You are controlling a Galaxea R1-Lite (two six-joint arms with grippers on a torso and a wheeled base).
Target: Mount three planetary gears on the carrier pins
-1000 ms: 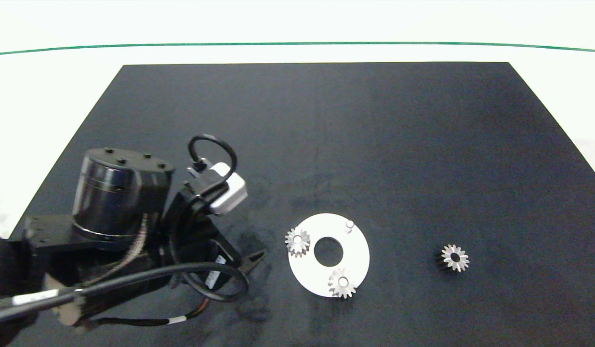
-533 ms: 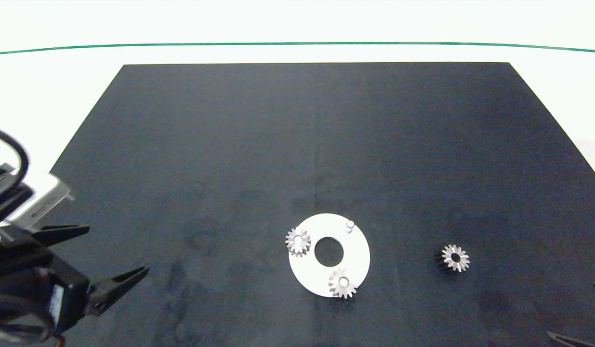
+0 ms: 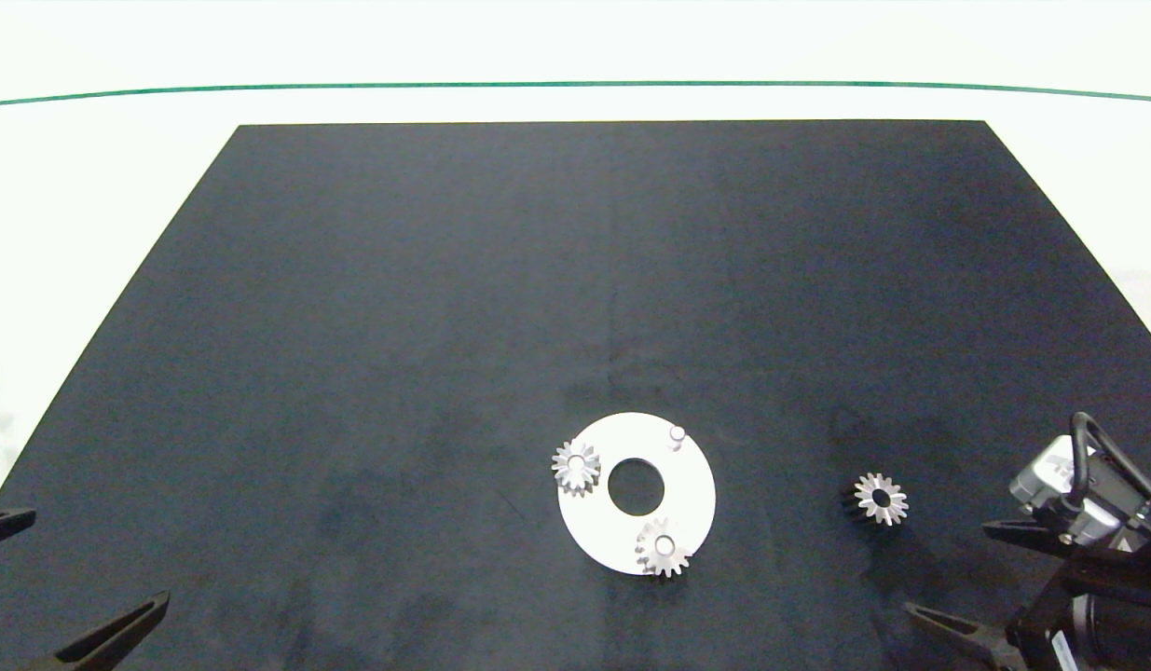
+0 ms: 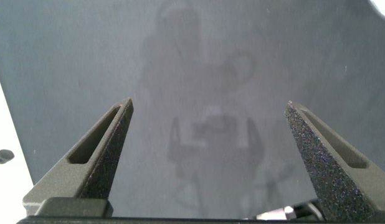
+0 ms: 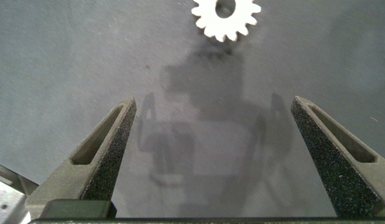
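At the near left corner of the dark mat (image 3: 445,280), the left gripper (image 3: 48,582) hangs with its jaws spread and empty. At the near right, the right gripper (image 3: 971,582) has its jaws spread too, holding nothing, with the loose gear (image 3: 881,499) lying on the mat just beyond it. Farther in, the white disc (image 3: 691,503) carries two planetary gears (image 3: 664,548) seated on carrier pins (image 3: 676,435); the far pin stands bare. The pale counter (image 3: 575,102) lies beyond the mat.
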